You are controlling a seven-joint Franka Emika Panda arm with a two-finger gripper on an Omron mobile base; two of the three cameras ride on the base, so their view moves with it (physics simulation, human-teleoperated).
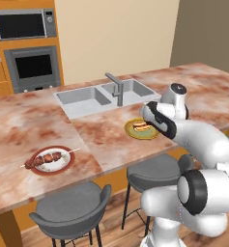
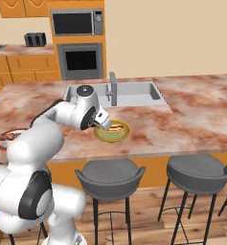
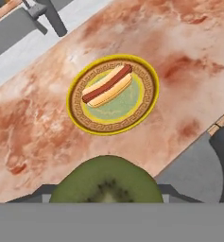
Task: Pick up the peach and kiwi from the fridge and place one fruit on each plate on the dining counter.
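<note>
gripper (image 3: 106,201): clamped on the kiwi (image 3: 107,182); fruit sits between the finger tips at the bottom of the hand view, cut green face toward the camera
arm position: hand hangs over the dining counter (image 1: 19,125), above and just short of the yellow plate (image 3: 113,94); in the base views the hand blocks the fruit, so the grip is read from the hand view alone
yellow plate: near the counter's front edge, in front of the sink (image 1: 104,96); already carries a hot dog (image 3: 107,85), bare green centre beside it
red-rim plate (image 1: 52,159): further left along the counter, well apart from the yellow one; holds a meat skewer (image 1: 48,157), no fruit on it
peach: no fruit on either plate, so probably not delivered yet
progress: kiwi fetched and brought to the counter, not yet set down; roughly the first half of the job nearing its end
left: lower and let go of the kiwi on the yellow plate, then fetch the peach and put it on the red-rim plate
risk: round fruit may roll off against the hot dog
</note>
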